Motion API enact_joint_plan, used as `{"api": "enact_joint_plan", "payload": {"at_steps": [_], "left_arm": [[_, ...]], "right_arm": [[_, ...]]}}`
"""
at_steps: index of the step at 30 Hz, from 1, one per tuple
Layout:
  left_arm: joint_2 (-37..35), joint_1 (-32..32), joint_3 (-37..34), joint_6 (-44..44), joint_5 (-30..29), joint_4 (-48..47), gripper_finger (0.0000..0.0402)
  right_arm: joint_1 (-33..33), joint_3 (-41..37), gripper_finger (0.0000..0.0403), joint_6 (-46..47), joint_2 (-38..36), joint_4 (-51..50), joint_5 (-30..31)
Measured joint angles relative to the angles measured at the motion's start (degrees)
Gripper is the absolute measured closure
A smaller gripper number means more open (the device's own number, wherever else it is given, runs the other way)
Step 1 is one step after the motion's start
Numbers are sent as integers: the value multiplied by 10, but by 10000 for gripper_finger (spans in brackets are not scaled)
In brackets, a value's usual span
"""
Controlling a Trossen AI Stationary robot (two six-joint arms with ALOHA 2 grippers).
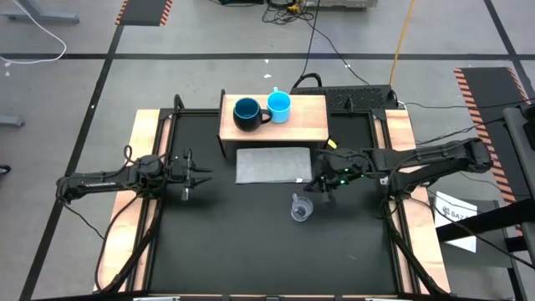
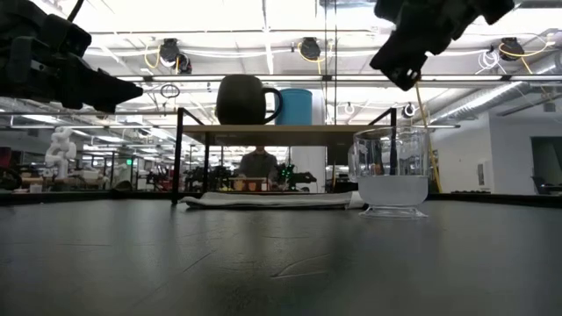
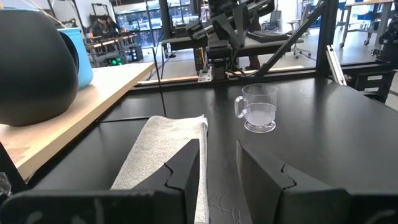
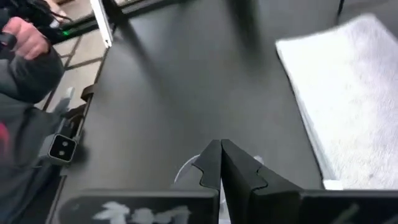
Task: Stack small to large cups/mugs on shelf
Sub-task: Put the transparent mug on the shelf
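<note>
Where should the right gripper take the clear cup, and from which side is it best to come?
Probably from above, on the rim. The clear cup stands upright and alone on the table, mouth open upward. Its small handle sticks out to one side, so pinch the wall away from it, one finger inside. The right gripper is shut just above the cup and would need to open first.

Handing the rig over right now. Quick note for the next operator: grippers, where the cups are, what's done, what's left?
Left gripper: open, idle left of the grey mat.
Right gripper: shut, empty, hovering just above the clear cup.
Navy mug and light-blue mug stand side by side on the shelf, not nested.
Clear cup stands upright on the table in front of the mat.
Left: move the clear cup to the shelf and stack all three.
</note>
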Motion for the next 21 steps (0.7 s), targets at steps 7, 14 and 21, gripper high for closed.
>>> {"api": "enact_joint_plan", "payload": {"at_steps": [7,14,21], "left_arm": [[0,0,0,-4,1,0,293],[0,0,0,-2,2,0,293],[0,0,0,2,2,0,293]], "right_arm": [[5,86,403,26,59,-142,9],[5,106,403,41,68,-188,14],[4,106,403,72,77,-189,-10]]}}
